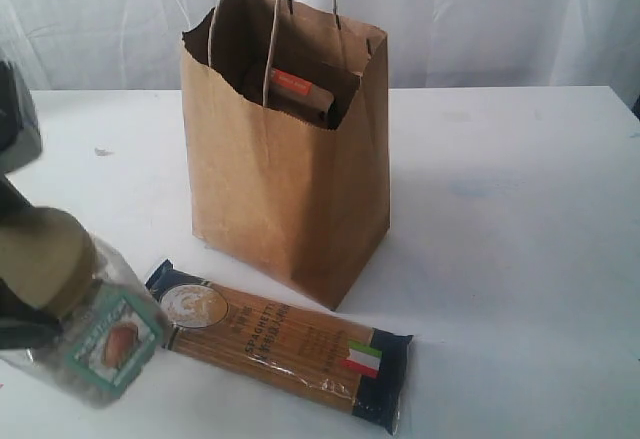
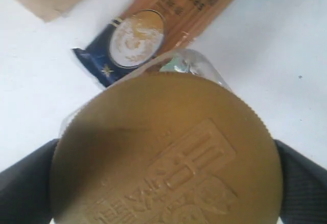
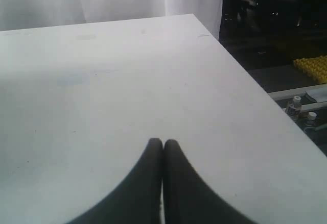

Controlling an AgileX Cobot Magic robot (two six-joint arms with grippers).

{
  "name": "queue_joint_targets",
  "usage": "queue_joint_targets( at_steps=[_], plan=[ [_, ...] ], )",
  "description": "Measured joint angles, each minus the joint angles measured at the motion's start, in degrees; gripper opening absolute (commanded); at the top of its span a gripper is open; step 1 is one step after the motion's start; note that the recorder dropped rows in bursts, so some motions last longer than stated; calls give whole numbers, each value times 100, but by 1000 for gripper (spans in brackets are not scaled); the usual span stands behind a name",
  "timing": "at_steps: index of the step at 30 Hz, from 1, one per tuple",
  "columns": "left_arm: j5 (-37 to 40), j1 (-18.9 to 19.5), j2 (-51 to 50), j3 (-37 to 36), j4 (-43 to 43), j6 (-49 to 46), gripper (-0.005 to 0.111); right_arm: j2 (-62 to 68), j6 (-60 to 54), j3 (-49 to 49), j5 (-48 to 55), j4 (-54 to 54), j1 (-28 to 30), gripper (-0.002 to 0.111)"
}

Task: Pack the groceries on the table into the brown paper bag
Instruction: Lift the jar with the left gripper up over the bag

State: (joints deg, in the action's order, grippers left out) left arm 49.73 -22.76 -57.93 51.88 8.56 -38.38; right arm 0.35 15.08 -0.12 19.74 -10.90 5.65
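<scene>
Askew, glass jar (image 1: 100, 344) in left jaws

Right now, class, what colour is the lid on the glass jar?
The glass jar has a dull gold lid with raised lettering, clearest in the left wrist view.

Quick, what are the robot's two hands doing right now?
Left gripper: holding the gold-lidded glass jar.
Right gripper: shut, holding nothing.

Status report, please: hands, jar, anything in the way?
Left hand grips gold-lidded glass jar, tilted. Right hand shut, empty. Spaghetti pack lies in front of brown paper bag, beside the jar.
</scene>
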Motion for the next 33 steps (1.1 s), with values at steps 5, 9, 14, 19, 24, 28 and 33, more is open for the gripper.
queue_joint_targets(
  at_steps=[5,9,14,19,24,28,33],
  plan=[
    [292,0,532,474,-816,1284,0,0,0,0,0,0,0,0],
    [448,0,830,785,-1372,2523,0,0,0,0,0,0,0,0],
    [475,0,1022,1177,-2221,3926,0,0,0,0,0,0,0,0],
    [-454,0,978,1538,-2848,4434,0,0,0,0,0,0,0,0],
    [-2885,0,560,1641,-2914,5026,0,0,0,0,0,0,0,0],
    [-5489,0,-100,1641,-2914,5136,0,0,0,0,0,0,0,0],
    [-8056,-10,-1302,2030,-2926,5362,0,0,0,0,0,0,0,0]
  ],
)
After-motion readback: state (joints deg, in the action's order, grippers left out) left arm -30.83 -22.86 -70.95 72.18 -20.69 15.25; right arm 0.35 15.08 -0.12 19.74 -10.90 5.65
